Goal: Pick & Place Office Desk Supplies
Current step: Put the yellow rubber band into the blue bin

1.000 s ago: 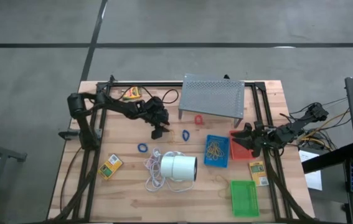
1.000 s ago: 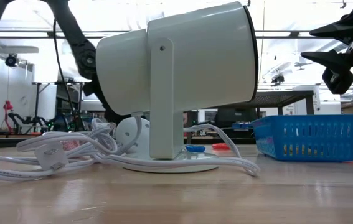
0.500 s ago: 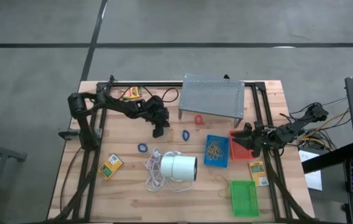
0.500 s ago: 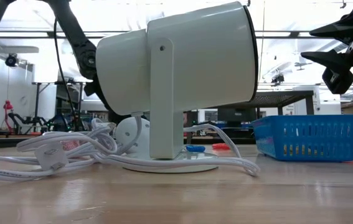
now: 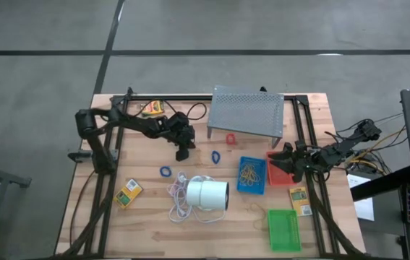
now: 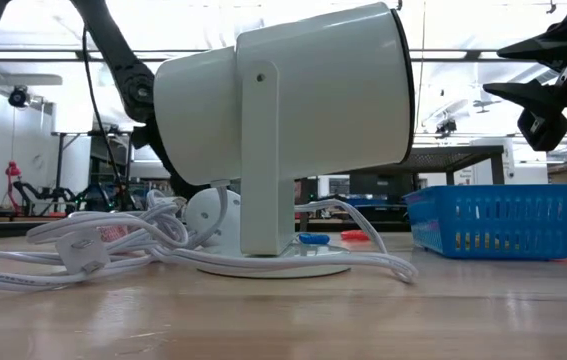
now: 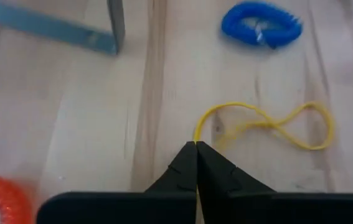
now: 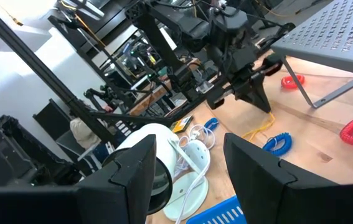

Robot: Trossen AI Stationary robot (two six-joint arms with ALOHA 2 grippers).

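A wooden table [image 5: 147,217] on grey floor carries the supplies. From above, the left gripper [image 5: 182,153] sits near the middle, the right gripper [image 5: 283,162] (waiting) near the right edge. The left wrist view shows closed fingertips [image 7: 196,163] pinching a yellow rubber band [image 7: 269,124]. The right gripper's fingers [image 8: 260,168] stand apart, empty.

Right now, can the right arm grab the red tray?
Not yet: the right gripper hangs part open well above the red tray and points level, not down at it, though nothing lies between them.
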